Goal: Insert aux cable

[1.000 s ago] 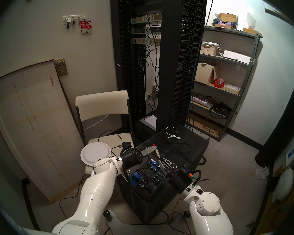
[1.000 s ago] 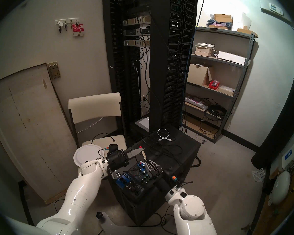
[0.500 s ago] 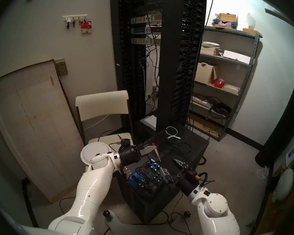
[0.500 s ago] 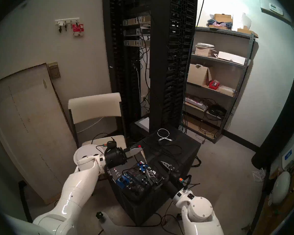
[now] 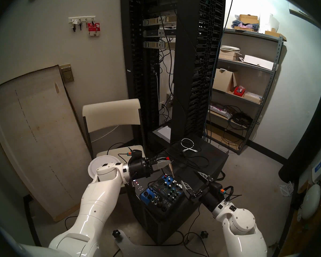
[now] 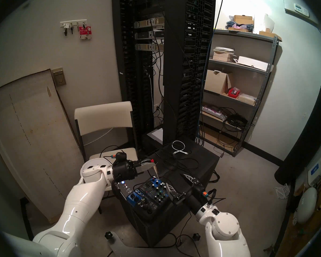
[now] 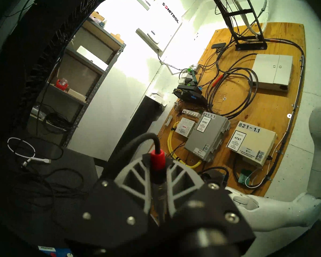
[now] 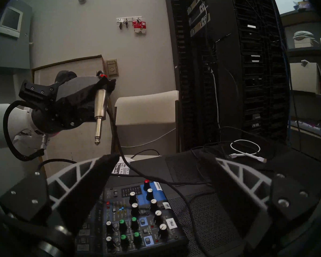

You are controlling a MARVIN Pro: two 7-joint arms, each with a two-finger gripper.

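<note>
Right now our left end effector (image 5: 167, 161) is pinching the aux cable (image 8: 100, 110) by its red collar, with the silver plug hanging tip-down below the fingers (image 7: 137, 178). In the right wrist view the plug sits in the left-centre of the frame, clear of everything, above and to the left of the mixer (image 8: 137, 219) at the bottom. In the head view the tip hovers just over the upper end of the mixer (image 5: 163, 190), near the blue knobs.

Our right end effector (image 5: 196, 178) is spread wide and holds nothing, still moving at the right edge of the mixer. The black cabinet (image 5: 202, 163) carries the mixer, a tangle of other black cables and a small white cable (image 5: 188, 145) further up the frame.

To do this step well, we think we should first pick the socket; we cannot tell from these views which jack is meant. We should then bring the plug squarely over it and keep the shaft in line with the hole before pressing, since a tilted plug would likely scrape the panel or slip in the grip. The slack cable (image 8: 122, 163) drapes across the mixer top, so we should watch that it does not snag a knob. The free right end effector could steady the mixer if it starts to slide.
</note>
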